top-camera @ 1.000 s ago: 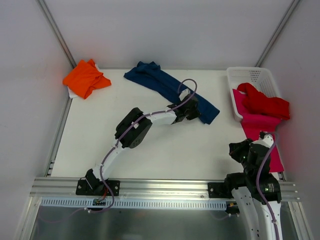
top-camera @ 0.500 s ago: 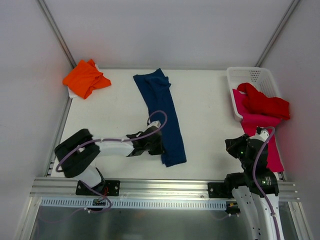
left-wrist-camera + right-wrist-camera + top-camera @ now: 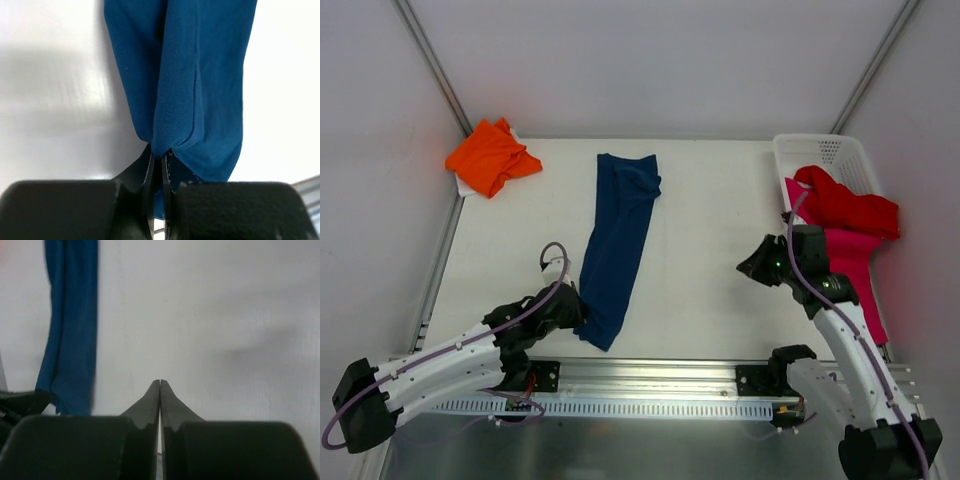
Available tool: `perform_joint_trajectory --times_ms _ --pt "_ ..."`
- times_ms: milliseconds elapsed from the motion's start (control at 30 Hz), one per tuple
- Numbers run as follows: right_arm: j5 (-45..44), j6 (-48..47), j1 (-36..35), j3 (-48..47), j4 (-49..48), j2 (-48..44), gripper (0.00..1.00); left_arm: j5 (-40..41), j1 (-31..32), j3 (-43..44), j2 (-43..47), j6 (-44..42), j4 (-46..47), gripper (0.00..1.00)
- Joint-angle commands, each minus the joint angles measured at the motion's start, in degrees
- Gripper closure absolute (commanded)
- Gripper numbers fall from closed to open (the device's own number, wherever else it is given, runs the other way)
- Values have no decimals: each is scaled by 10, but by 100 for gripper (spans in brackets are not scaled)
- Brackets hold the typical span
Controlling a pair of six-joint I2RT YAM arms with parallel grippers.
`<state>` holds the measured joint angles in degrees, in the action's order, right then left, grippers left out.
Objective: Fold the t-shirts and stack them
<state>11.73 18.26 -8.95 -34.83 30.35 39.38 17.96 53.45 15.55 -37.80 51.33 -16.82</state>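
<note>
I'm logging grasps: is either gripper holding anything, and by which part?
The left gripper pinches the navy blue t-shirt by a bunched fold close to its near end. The right gripper is shut, holding nothing.

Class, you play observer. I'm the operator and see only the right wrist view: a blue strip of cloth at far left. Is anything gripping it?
Observer: Yes. The left gripper is shut on the navy t-shirt, close to its near end.
Operator: Where are the other shirts?
Observer: A red t-shirt lies on a pink t-shirt that hangs out of the white basket.
Operator: Any more?
Observer: An orange t-shirt sits bunched at the far left corner.
</note>
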Motion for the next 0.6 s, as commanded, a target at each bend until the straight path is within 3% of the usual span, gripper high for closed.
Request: perform_joint_trajectory --times_ms 0,67,100,133,167,200,233,300,400,500,567 --pt "87 -103 -47 -139 -34 97 98 52 -32 59 7 -75 -67 100" --pt "85 -127 -99 -192 7 140 82 31 -80 79 3 -107 -65 100" --pt "74 -143 -114 -233 22 175 65 22 -97 89 -1 -119 -64 100" --pt "57 -147 -145 -247 36 190 37 -1 -123 97 -4 -128 -62 98" --pt "18 -147 -158 -257 55 201 25 -19 -131 112 -12 -151 -44 81" --pt "-1 -146 -171 -262 60 218 17 -34 -135 118 -17 -163 -30 50" --pt "-13 -141 -190 -258 65 223 7 -47 -134 123 -24 -177 -20 1" --pt "-27 -119 -211 -229 60 231 0 -86 -135 137 -53 -181 -5 1" --pt "-61 -50 -293 -187 17 235 0 -138 -135 143 -95 -174 -1 1" --pt "-137 26 -460 -140 -40 262 1 -176 -135 135 -109 -157 5 1" --pt "-181 67 -507 -123 -75 296 1 -188 -135 122 -91 -143 4 1"
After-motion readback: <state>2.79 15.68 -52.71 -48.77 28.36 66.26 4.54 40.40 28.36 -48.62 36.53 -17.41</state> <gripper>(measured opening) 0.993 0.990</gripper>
